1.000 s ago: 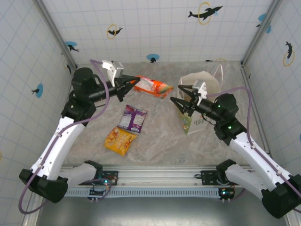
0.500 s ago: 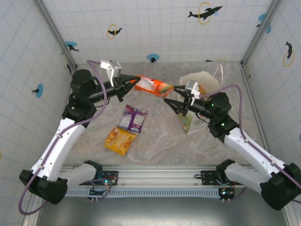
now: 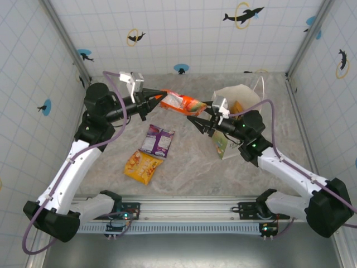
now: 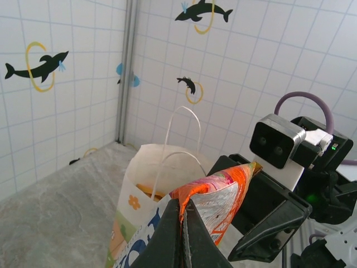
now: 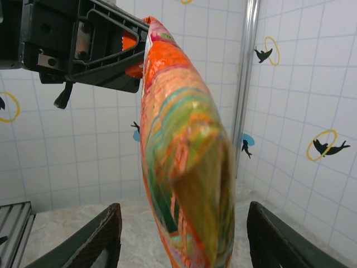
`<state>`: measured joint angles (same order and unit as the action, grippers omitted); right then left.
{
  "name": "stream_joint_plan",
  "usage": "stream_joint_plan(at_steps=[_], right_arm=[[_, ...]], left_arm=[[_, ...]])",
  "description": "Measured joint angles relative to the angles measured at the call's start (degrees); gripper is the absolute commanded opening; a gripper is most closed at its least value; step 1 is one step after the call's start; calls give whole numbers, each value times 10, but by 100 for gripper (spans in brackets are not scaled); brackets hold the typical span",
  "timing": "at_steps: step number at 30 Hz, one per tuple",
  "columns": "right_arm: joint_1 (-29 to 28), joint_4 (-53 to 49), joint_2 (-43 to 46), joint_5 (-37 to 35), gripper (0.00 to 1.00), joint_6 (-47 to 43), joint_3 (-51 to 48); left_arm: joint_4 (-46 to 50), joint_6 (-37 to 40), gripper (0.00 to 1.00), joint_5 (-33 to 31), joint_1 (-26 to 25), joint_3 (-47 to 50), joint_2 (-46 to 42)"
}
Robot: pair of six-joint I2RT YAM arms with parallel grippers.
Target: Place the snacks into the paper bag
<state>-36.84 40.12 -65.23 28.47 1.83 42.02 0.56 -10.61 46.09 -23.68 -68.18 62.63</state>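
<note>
Three snack packets are seen outside the paper bag [image 3: 240, 89]. The orange-white packet [image 3: 181, 103] is held in the air above the bench [image 3: 189, 173], between the two arms. It is gripped at its left end by the left claw [image 3: 160, 99], whose jaws are pressed together on the crimped edge (the pinch is plain in the left wrist view, where the packet stands up out of the closed tips). The right claw [image 3: 198, 117] is spread around the packet's other end. In the right wrist view its fingers [image 5: 103, 237] are seen one on each side of the packet, with a gap left on both sides, so the packet is not touched by them.

The purple packet [image 3: 157, 140] is laid flat near the middle of the bench. The yellow-orange packet [image 3: 143, 166] is laid just beside it, nearer the arm bases. The paper bag is stood upright on the right rear of the bench, just behind the right claw, with its mouth open and its loop handles [image 4: 178, 134] raised. Something orange [image 3: 239, 106] is glimpsed inside it, though what it is cannot be told.
</note>
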Motion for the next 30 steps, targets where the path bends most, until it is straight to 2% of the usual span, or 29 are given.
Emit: stream_joint_plan(at_steps=[6, 12, 19, 24, 26, 30], right_arm=[[-4, 38, -21, -3, 48, -4, 0], [-6, 53, -27, -5, 29, -8, 0], [-7, 54, -27, -11, 20, -16, 0], [-7, 37, -16, -19, 16, -34, 0], [-7, 24, -11, -24, 14, -42, 0], [-7, -2, 6, -42, 10, -58, -1]], left_arm=[[-3, 0, 0, 0, 0, 0, 0], [-11, 0, 0, 0, 0, 0, 2], [-11, 0, 0, -5, 0, 1, 2], [-16, 1, 10, -14, 0, 9, 1], [-18, 2, 19, -19, 0, 12, 1], [-28, 4, 43, -39, 0, 19, -2]])
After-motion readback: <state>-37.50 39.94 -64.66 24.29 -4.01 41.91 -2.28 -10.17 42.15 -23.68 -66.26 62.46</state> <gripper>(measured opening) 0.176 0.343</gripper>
